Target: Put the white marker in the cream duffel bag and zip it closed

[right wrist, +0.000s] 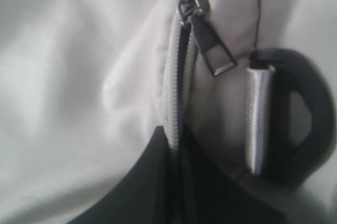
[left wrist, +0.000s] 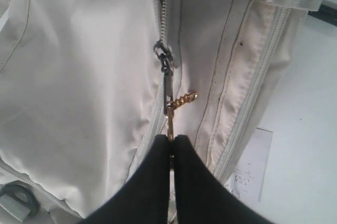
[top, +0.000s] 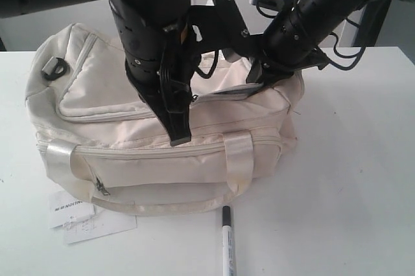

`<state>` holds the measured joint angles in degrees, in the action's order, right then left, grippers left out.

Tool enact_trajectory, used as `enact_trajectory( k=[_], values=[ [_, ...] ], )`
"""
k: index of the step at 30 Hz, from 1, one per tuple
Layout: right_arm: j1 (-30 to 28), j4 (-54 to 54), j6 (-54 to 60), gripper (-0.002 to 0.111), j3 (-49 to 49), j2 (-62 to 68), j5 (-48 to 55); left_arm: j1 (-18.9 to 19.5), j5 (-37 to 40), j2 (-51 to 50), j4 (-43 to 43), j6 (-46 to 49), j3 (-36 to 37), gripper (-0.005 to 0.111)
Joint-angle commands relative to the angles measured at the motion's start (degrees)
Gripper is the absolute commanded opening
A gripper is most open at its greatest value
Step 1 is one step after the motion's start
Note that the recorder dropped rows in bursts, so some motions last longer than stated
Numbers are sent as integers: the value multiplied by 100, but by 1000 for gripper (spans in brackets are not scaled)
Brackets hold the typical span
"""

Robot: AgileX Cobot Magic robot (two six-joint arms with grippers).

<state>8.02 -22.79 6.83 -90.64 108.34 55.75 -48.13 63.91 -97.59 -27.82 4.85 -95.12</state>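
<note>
A cream bag (top: 117,101) is sitting on a white table (top: 350,179). The left gripper (top: 180,137) is pointing down, and its closed tip is touching the top of the bag near the middle. The right gripper (top: 262,80) is pressing on the bag's right end, up high. The marker (top: 227,240) is lying on the table just in front of the bag. Paper tags (top: 91,221) are lying by the bag's front left corner.

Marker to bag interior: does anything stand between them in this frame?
Yes. The white marker lies on the table before the cream duffel bag, whose front wall and strap handle rise between it and the zipper where the left end effector and right end effector are pinched shut.
</note>
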Motion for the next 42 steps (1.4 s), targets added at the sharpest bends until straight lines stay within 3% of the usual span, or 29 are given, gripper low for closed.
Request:
enact_trajectory(
  k=[1, 18, 26, 42],
  values=[
    [-69, 628, 98, 0, -25, -20, -241, 185, 605, 163, 120, 140, 39, 0],
    [-69, 700, 98, 0, -25, -20, -264, 303, 605, 163, 344, 359, 39, 0],
    [-69, 700, 98, 0, -25, -20, -264, 636, 605, 163, 856, 568, 39, 0],
    [-69, 722, 98, 0, -25, -20, -275, 1009, 605, 163, 1002, 695, 387, 0]
  ],
)
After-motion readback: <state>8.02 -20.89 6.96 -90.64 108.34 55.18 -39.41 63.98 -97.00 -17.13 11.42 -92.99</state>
